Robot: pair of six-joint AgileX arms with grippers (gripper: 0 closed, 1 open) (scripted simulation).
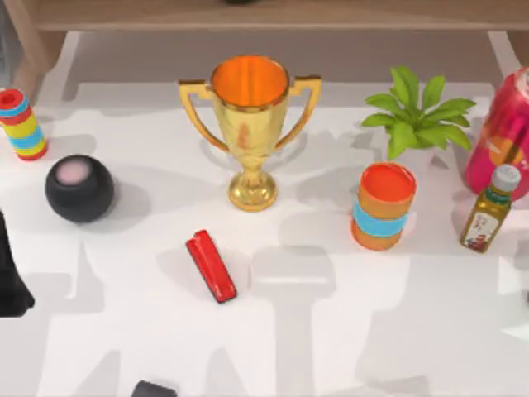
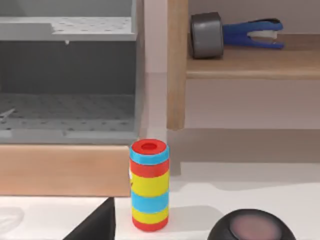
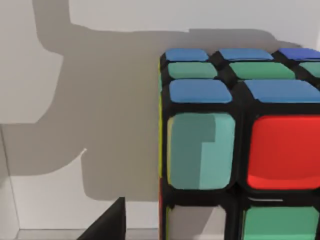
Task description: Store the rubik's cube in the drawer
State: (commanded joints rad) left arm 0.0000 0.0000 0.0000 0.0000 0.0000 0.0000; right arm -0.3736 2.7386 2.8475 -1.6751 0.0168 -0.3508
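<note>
Leftmost on the white table (image 1: 331,331) stands a striped can (image 1: 22,124), then a black ball (image 1: 79,188), with my left arm (image 1: 11,277) at that edge; whether its claw is wide or narrow I cannot tell. Next come a red stapler (image 1: 211,265), gold trophy (image 1: 250,124), orange cup (image 1: 383,205), plant (image 1: 417,116) and bottle (image 1: 490,208). Close before the right wrist camera sits the rubik's cube (image 3: 240,145) on a pale surface; that claw's state I cannot tell.

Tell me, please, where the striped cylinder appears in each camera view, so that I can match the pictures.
Top view: the striped cylinder stands at the table's left edge, up and left of the black ball.
Left wrist view: it stands upright before a wooden panel.
Right wrist view: this looks closely at the rubik's cube.
Shared landmark: the black ball, beside the cylinder in top and left wrist views.
</note>
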